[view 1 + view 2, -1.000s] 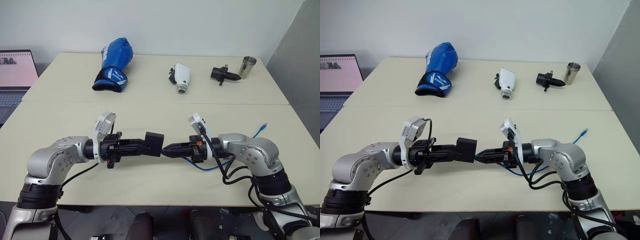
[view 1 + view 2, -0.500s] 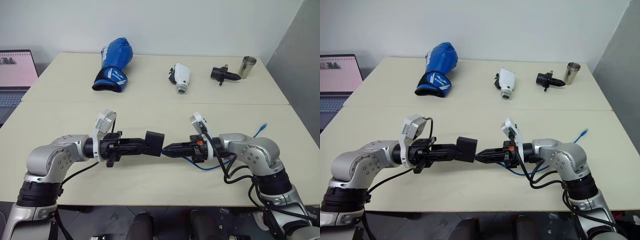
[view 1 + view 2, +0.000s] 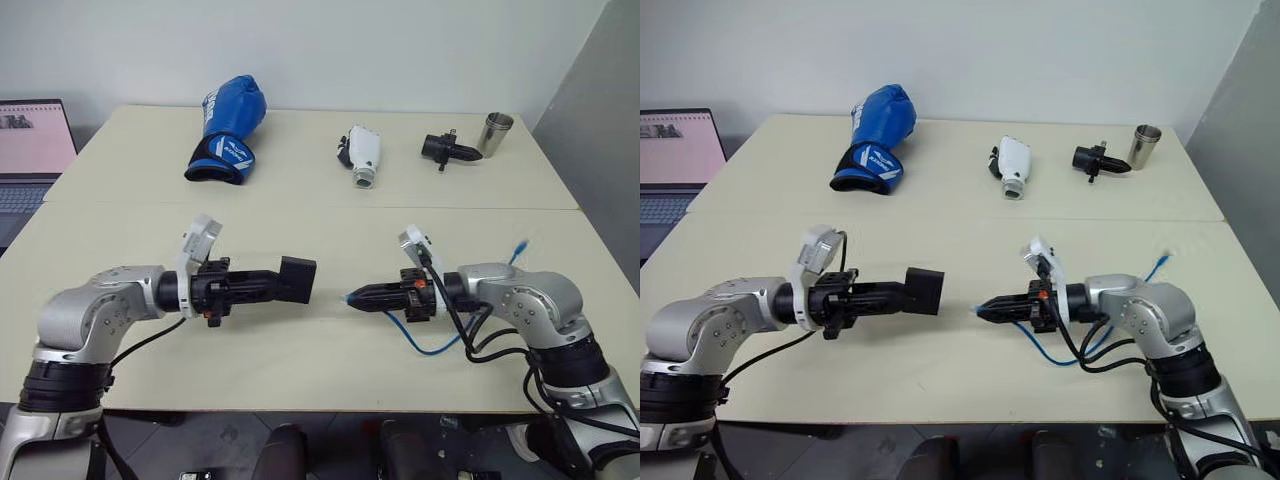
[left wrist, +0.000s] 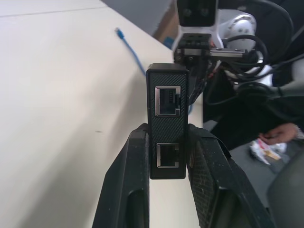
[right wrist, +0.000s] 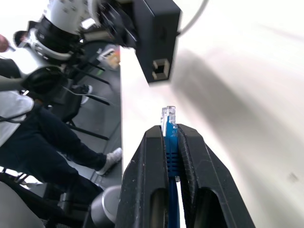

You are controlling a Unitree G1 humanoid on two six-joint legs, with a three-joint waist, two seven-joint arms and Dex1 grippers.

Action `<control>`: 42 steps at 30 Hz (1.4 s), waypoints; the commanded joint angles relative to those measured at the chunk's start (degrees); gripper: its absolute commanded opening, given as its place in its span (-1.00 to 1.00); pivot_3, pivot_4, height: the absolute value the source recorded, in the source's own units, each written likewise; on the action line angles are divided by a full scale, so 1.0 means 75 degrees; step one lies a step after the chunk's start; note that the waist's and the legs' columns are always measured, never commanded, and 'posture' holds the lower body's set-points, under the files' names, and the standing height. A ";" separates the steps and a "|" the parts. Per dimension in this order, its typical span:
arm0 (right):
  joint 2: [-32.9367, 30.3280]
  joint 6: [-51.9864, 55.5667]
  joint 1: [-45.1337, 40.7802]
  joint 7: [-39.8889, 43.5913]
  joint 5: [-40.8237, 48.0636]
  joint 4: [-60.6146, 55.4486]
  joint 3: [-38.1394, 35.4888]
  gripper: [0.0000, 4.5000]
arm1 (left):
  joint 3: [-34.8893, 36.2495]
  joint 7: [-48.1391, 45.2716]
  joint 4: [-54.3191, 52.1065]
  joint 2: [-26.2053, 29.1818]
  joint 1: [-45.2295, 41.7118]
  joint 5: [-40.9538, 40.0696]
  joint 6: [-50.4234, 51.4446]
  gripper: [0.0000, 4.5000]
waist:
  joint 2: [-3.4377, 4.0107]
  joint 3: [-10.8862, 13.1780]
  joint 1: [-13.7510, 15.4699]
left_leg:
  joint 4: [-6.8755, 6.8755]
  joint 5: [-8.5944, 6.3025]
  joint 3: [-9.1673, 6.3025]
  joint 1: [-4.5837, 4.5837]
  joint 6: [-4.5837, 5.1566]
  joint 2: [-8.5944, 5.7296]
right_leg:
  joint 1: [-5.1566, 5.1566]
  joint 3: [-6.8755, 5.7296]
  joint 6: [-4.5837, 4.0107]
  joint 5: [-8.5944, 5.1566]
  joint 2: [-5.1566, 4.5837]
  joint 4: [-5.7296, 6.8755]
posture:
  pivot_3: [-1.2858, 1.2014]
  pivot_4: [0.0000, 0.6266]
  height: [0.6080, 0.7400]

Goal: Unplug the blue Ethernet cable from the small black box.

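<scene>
Two robot arms face each other above a pale beige table (image 3: 320, 370), the link between them already broken. The left gripper (image 3: 283, 283) is clamped on the small black box (image 3: 297, 279), holding it off the tabletop with its ported edge turned toward the other arm; from the left wrist, the black fingers (image 4: 128, 190) press both flat sides of the box, and its two square sockets both stand empty. Facing it across a clear gap, the right gripper (image 3: 360, 296) is pinched tight on the blue Ethernet cable (image 3: 425, 345) just behind its clear plastic plug (image 5: 168, 115), which pokes free past the fingertips and touches nothing. Behind that gripper the cable droops in a loop to the table near the front edge, then runs up and away toward the table's right side, where its far end (image 3: 524, 246) lies on the surface. Along the back of the table, well apart from both arms, sit a blue boxing glove (image 3: 227, 128), a small white device (image 3: 360, 153), a black cylindrical gadget (image 3: 446, 149) and, just beside it, a metal cup (image 3: 495, 133). An open laptop (image 3: 30, 150) stands off the table's left side. The right wrist view takes in a seated person's dark trouser leg and shoe (image 5: 57, 156) beyond the table.
</scene>
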 commanded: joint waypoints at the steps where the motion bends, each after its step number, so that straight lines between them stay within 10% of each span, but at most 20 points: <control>1: -0.0124 -0.0466 0.0017 0.0022 -0.0214 0.0233 -0.0387 -0.98 | 0.0210 0.0044 -0.0012 0.0088 -0.0125 0.0032 -0.0139 -0.66 | 0.0000 0.0000 0.0000 | -0.0001 0.0000 0.0000 0.0000 0.0000 0.0000 | 0.0000 0.0000 0.0000 0.0000 0.0000 -0.0002 | 0.03 -0.52 1.00; 12: 0.0970 -0.5356 -0.1872 -0.3776 -0.3790 0.5347 -0.1168 -0.98 | 0.0144 0.0460 -0.0048 -0.0259 -0.0093 0.0157 -0.0287 -0.66 | 0.0007 0.0005 -0.0018 | -0.0008 0.0001 0.0014 -0.0007 -0.0001 -0.0001 | -0.0018 0.0011 -0.0001 0.0001 0.0000 0.0002 | 0.03 -0.52 1.00; 16: 0.1091 -0.5918 -0.2194 -0.3986 -0.4103 0.6085 -0.1275 -0.46 | 0.0192 0.0710 -0.0016 -0.0447 -0.0146 0.0239 -0.0448 -0.66 | 0.0007 0.0005 -0.0016 | -0.0017 0.0002 0.0027 -0.0032 -0.0003 -0.0003 | -0.0047 0.0022 -0.0004 0.0002 -0.0005 0.0003 | 0.03 -0.52 1.00; 29: 0.0807 -0.4364 -0.0870 -0.1300 -0.2764 0.1449 -0.0598 0.81 | 0.0856 0.3339 0.1420 -0.1861 -0.0524 0.1891 -0.3155 -0.66 | 0.0016 0.0009 0.0023 | -0.0003 0.0002 0.0016 -0.0052 -0.0002 -0.0001 | -0.0061 0.0012 -0.0005 0.0003 -0.0009 0.0010 | 0.03 -0.52 1.00; 42: 0.0628 -0.3642 -0.0448 -0.0617 -0.2887 -0.0174 0.0556 0.82 | 0.1000 0.5494 0.4839 -0.2611 -0.0742 0.3977 -0.6827 -0.66 | 0.0014 0.0009 0.0022 | 0.0059 0.0001 -0.0003 -0.0066 -0.0001 -0.0007 | -0.0046 -0.0007 0.0005 0.0008 -0.0010 0.0018 | 0.03 -0.52 1.00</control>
